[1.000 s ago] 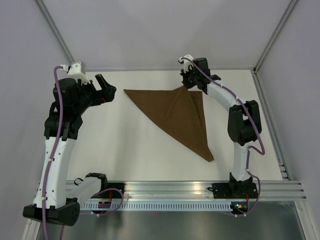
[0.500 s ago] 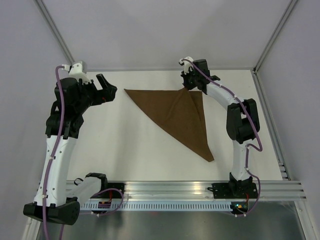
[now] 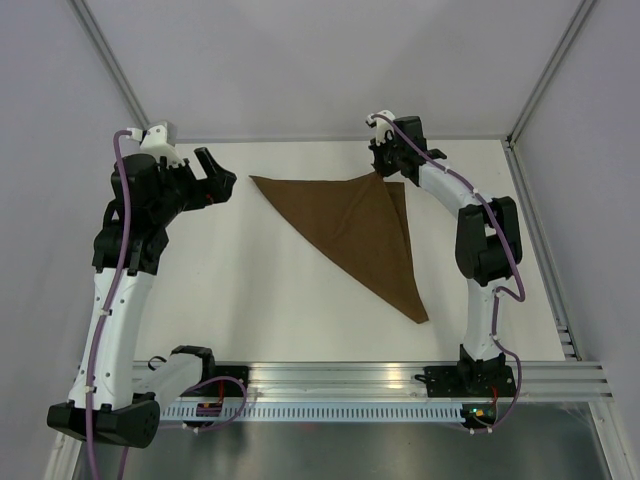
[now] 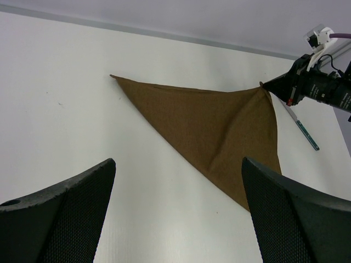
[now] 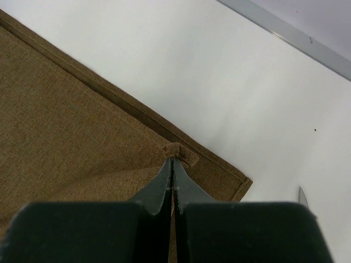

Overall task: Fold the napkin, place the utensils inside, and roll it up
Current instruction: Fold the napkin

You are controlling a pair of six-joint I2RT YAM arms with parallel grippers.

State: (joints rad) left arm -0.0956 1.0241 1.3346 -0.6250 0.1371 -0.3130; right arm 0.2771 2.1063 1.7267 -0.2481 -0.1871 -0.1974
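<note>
With the diagonal fold nearly finished, we judge the task to be in its first stage. The large dark-brown square cloth napkin (image 3: 355,225) lies as a triangle on the white desk (image 3: 250,300), around its middle. The right end effector (image 3: 381,172) is pressed together on the upper layer's corner, close to the desk's far edge. In the right wrist view the fabric puckers at this pinch, and the lower layer's hemmed corner shows just beyond it, so the two corners do not quite coincide. The left end effector (image 3: 215,180) is spread wide and holds nothing. It hovers beside the napkin's far-left corner, apart from the cloth.

The corner has yet to be released. The utensils have yet to be laid inside the napkin, and the roll has not begun. We see one slim teal-green and whitish stick-like utensil (image 4: 306,131) on the bare desk, just right of the napkin towards the right edge. We cannot tell from these views whether more pieces lie there.

The triangle's long axis is its folded edge, running from the far-left corner obliquely to a sharp tip that points towards the near-right corner of the desk. One short side lies roughly parallel to the far edge.
</note>
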